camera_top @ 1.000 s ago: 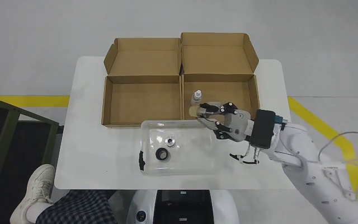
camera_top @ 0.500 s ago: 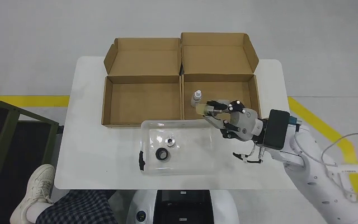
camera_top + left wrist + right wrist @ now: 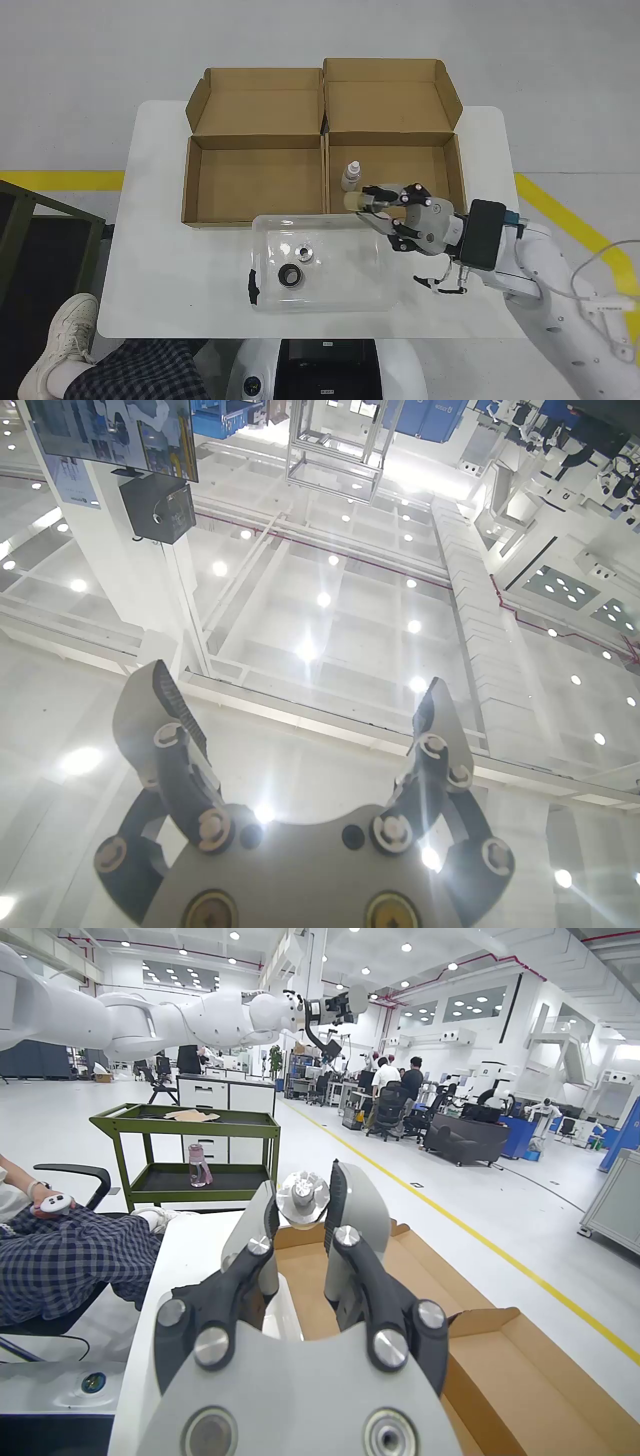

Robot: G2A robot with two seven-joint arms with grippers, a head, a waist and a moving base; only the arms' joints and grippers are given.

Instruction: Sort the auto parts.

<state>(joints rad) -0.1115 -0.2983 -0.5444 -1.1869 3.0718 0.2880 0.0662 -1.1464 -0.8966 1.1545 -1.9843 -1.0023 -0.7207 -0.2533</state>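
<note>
My right gripper [image 3: 372,195] is shut on a small silver metal part [image 3: 354,202], held above the near left corner of the right cardboard box [image 3: 440,185]. The right wrist view shows the toothed round part [image 3: 295,1213] pinched between the fingertips of the gripper [image 3: 303,1178], with the box floor [image 3: 400,1278] below. A white bottle-shaped part [image 3: 351,174] stands in that box. A clear plastic tray [image 3: 265,225] in front of the boxes holds a silver part [image 3: 302,250] and a black ring [image 3: 291,275]. My left gripper [image 3: 300,695] is open, holds nothing, and points at the ceiling.
The left cardboard box [image 3: 250,180] sits beside the right one, both with lids folded back. A small black piece [image 3: 252,285] lies at the tray's left end. White table [image 3: 160,250] shows bare to the left and right of the tray.
My right gripper, still holding the silver part, drew back slightly to the right and then came left again to the box's near left corner.
</note>
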